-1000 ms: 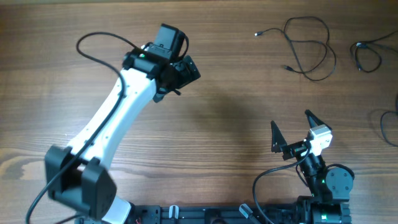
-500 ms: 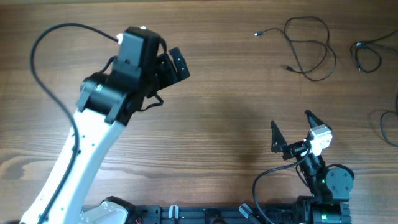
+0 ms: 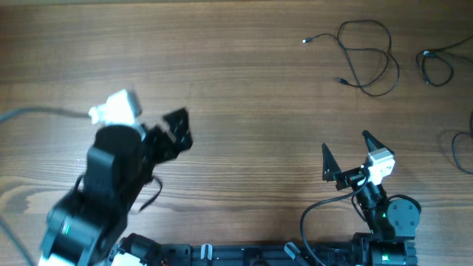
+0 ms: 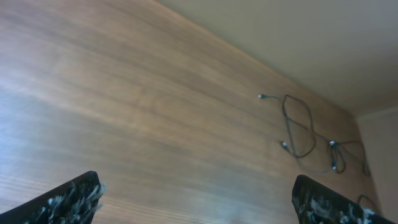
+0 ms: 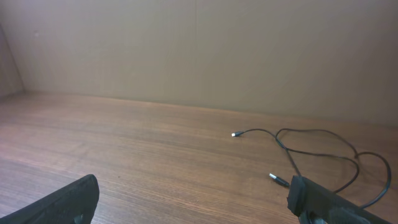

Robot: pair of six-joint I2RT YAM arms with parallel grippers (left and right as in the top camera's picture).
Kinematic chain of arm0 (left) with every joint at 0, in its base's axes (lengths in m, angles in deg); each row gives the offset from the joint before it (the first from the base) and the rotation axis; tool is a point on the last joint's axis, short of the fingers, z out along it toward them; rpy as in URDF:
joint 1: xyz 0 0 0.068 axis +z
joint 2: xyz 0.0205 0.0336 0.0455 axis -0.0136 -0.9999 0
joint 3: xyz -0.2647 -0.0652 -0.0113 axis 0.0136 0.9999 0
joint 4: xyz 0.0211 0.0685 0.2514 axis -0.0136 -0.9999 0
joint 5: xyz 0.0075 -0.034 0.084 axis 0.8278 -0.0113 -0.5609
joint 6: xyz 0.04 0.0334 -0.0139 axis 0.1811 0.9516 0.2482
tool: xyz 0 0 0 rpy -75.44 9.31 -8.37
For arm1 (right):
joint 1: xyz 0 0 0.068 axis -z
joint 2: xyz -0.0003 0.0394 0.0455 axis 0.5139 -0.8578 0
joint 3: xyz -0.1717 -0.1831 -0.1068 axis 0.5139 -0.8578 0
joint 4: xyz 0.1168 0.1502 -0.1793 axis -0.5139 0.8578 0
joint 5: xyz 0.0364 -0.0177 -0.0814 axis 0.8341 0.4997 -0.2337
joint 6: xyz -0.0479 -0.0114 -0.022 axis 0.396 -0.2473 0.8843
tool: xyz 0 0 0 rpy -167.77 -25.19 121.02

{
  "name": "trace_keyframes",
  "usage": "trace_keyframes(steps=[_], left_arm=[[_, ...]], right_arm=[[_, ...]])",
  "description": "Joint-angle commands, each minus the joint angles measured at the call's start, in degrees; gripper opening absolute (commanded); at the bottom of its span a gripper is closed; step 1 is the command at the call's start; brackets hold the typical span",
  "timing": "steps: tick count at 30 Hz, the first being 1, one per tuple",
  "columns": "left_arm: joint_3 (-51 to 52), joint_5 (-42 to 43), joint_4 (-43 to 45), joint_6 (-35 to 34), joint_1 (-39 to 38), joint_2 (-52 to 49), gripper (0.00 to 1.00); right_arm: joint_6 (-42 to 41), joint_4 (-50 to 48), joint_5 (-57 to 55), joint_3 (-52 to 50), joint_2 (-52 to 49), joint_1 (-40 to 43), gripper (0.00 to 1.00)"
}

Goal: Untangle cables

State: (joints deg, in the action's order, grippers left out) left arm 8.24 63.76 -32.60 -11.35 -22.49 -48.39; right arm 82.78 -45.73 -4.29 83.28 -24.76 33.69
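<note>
The cables lie apart at the far right of the table: one black cable (image 3: 367, 55) in loose loops with small plug ends, a second cable (image 3: 437, 65) near the corner, and a third cable (image 3: 461, 151) at the right edge. My left gripper (image 3: 177, 131) is open and empty at the near left, far from them. The left wrist view shows its fingertips (image 4: 68, 200) wide apart and the looped cable (image 4: 297, 124) far off. My right gripper (image 3: 347, 151) is open and empty at the near right. In the right wrist view the looped cable (image 5: 311, 149) lies ahead of it, untouched.
The left arm's thick grey lead (image 3: 37, 113) runs off the left edge. The arm bases and a black rail (image 3: 244, 255) line the near edge. A beige wall (image 5: 199, 50) stands behind the table.
The left arm has swung back from the far middle of the table toward the near left, its gripper still open. The right arm and the cables have not moved.
</note>
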Motion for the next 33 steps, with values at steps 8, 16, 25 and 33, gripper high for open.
trace_keyframes(steps=[8,16,25,33], left_arm=[[2.14,-3.5,-3.37,0.9,0.28,6.49,1.0],[2.14,-3.5,-3.37,0.9,0.31,6.47,1.0],[2.14,-3.5,-3.37,0.9,0.31,6.47,1.0],[2.14,-3.48,-3.41,0.9,3.63,9.27,1.0]], right_arm=[[-0.15,-0.28,-1.01,-0.04,0.61,-0.33,1.0],[-0.15,-0.28,-1.01,-0.04,0.61,-0.33,1.0],[-0.15,-0.28,-1.01,-0.04,0.61,-0.33,1.0],[-0.15,-0.28,-1.03,-0.04,0.61,-0.33,1.0]])
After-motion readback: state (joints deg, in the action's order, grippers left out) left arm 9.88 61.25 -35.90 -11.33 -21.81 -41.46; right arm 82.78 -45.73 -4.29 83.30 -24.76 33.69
